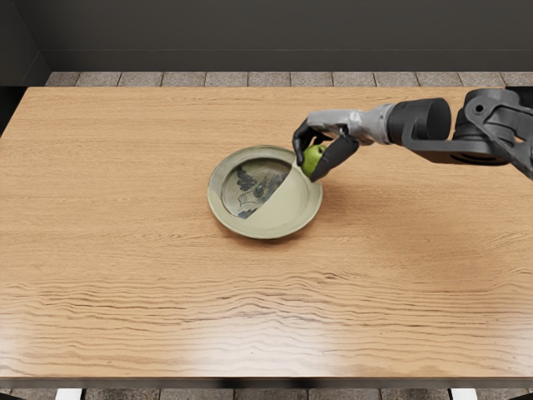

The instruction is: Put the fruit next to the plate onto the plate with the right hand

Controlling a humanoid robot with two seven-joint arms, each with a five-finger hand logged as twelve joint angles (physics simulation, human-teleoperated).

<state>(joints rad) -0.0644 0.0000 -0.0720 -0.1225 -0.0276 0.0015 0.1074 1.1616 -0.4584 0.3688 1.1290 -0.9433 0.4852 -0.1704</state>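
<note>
So the right hand (326, 143) has its fingers wrapped around a small green fruit (313, 158), maybe a lime or a tiny apple, can't tell which. It's holding it right at the rim of the plate (287, 218), around 2 o'clock. My worry is that the fruit is over the edge, not the middle. If the fingers let go here, it could catch the sloped rim and roll off onto the wooden table (125, 275). Round fruit, shallow dish... I'd carry it further toward 8 o'clock before releasing.
</note>
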